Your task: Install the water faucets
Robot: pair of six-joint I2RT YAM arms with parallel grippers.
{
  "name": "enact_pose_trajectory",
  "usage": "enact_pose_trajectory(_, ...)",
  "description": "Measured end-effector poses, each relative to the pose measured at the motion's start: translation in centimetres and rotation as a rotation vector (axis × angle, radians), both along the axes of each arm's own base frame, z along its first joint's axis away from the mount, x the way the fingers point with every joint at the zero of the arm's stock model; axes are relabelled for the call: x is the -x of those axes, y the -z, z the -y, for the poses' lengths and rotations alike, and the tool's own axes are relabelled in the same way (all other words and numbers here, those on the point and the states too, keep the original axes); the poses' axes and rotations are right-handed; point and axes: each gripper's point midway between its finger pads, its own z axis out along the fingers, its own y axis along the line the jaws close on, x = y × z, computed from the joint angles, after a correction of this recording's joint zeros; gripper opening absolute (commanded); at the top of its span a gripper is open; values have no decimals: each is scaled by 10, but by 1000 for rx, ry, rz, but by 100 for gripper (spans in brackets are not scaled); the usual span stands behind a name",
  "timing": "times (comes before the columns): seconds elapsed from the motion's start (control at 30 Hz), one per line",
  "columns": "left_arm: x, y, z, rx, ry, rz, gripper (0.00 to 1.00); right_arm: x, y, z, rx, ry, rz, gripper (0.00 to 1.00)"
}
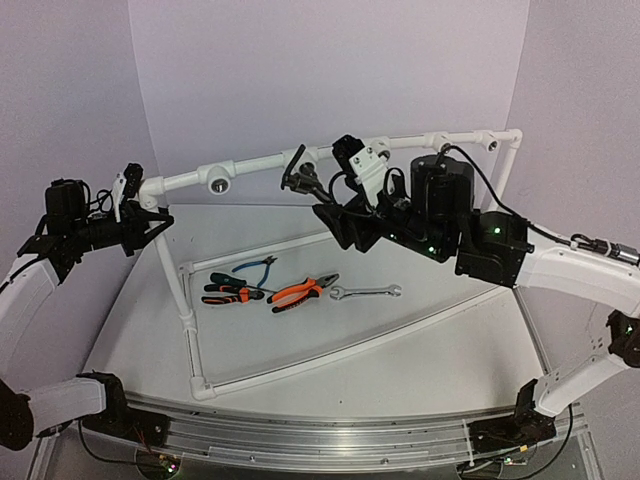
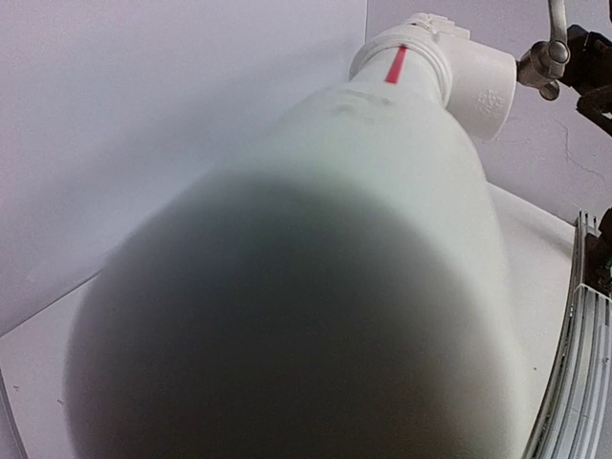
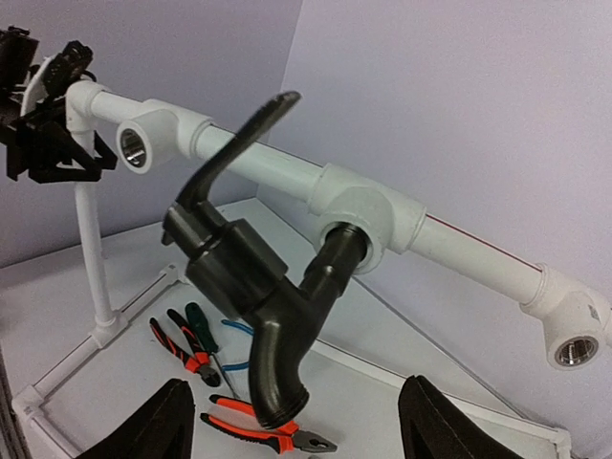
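Note:
The dark grey-black water faucet (image 3: 258,287) sticks out of a white tee fitting (image 3: 368,215) on the top pipe, its lever pointing up and its spout hanging down. From above, the water faucet (image 1: 297,176) sits mid-rail. My right gripper (image 3: 295,404) is open just below the spout, both fingers (image 3: 153,426) well apart and touching nothing; from above, the right gripper (image 1: 335,218) stands just right of the tap. My left gripper (image 1: 150,216) is shut on the white pipe frame (image 1: 152,190) at its left corner. In the left wrist view the pipe (image 2: 382,191) fills the view and hides the jaws.
Inside the frame's base on the table lie blue-handled pliers (image 1: 255,267), black-and-orange pliers (image 1: 232,292), orange pliers (image 1: 303,291) and a silver wrench (image 1: 366,292). More open fittings sit along the top pipe, one to the left (image 1: 218,181) and one at the right end (image 1: 492,143).

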Motion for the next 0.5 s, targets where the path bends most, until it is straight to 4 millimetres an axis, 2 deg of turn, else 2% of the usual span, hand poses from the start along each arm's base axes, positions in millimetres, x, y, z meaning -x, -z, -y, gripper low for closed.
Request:
enact_pose_trajectory(0.13,0,0,0,-1,0,1,0,18,-18,-2,20,-101,-33,79)
enact_pose_trajectory(0.27,0,0,0,-1,0,1,0,30,-60,-1,-42,-158,-42,75)
enact_pose_trajectory(0.4,0,0,0,0,0,1,0,26,-120,-12,-179,-165,-22,64)
enact_pose_trajectory(0.5,0,-1,0,-1,-2,3,0,13,-138,-27,-242,-134,-37,54)
